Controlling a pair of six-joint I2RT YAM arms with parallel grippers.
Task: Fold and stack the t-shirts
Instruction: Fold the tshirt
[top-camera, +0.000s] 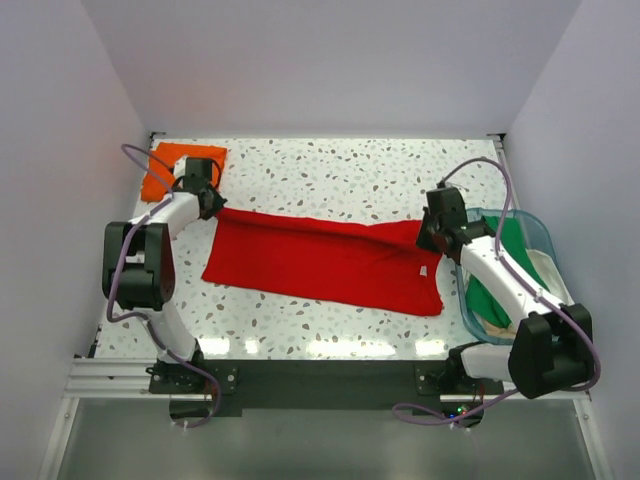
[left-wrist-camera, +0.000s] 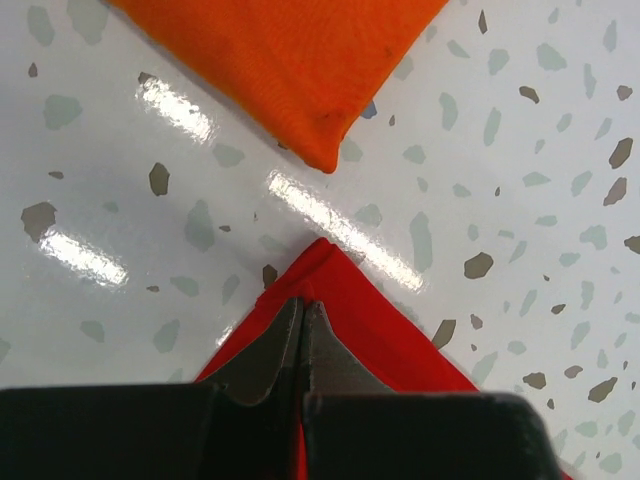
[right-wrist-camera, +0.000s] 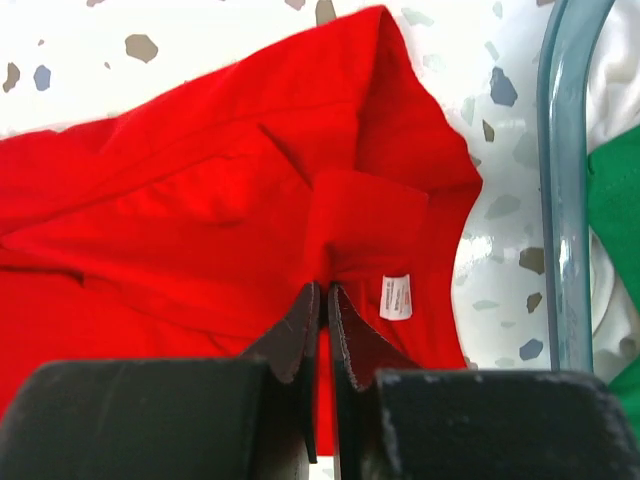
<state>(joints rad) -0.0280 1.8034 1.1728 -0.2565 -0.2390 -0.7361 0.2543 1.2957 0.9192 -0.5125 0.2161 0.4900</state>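
I am pinching the soft, floppy bright red cloth t-shirt (top-camera: 330, 262) mid-frame, left fingers (left-wrist-camera: 262, 360) clamping its corner, right fingers (right-wrist-camera: 292, 335) gripping beside its small white label (right-wrist-camera: 396, 296), judging it light.

On the table (top-camera: 330, 170), spread shirt (top-camera: 320, 262) lies central, folded shirt (top-camera: 165, 172) back-left, tub (top-camera: 535, 222) right.

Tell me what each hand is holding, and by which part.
Both hold the red t-shirt: the left hand pinches its pointed corner nearest the orange t-shirt, the right hand pinches a fold beside the white neck label.
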